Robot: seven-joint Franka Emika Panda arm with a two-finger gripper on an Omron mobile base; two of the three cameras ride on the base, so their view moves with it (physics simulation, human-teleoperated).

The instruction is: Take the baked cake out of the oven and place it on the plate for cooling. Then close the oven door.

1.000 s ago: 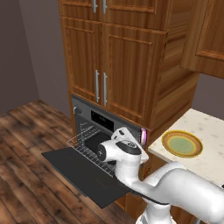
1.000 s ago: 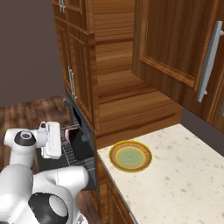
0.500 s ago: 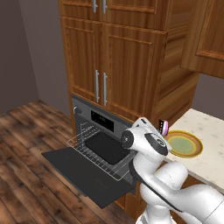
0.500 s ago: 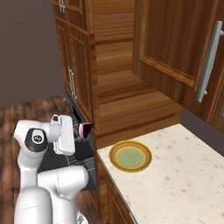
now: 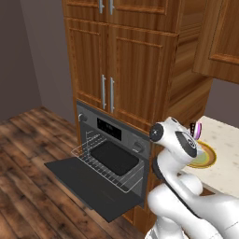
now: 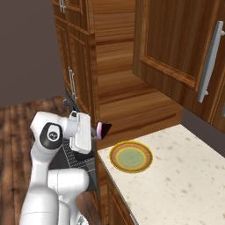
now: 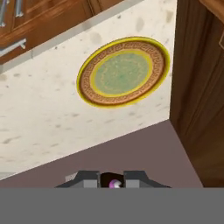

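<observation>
Two steps remain, I judge: set the baked cake (image 6: 103, 129) on the plate (image 6: 131, 156), then shut the oven door (image 5: 91, 186).

Left base view: the door hangs open, a black baking tray (image 5: 114, 158) on the oven (image 5: 112, 144) rack, and the cake shows beside my wrist, above the plate's near edge.

Right base view: my end effector (image 6: 100, 131) is clamped on the cake, short of the plate, over the edge of the desk (image 6: 176, 184). The upper cabinet (image 6: 180, 44) hangs well above.

Hand view: the plate lies ahead, bare, near a wooden side panel (image 7: 201, 87). Next I must reach forward, lower and release.
</observation>
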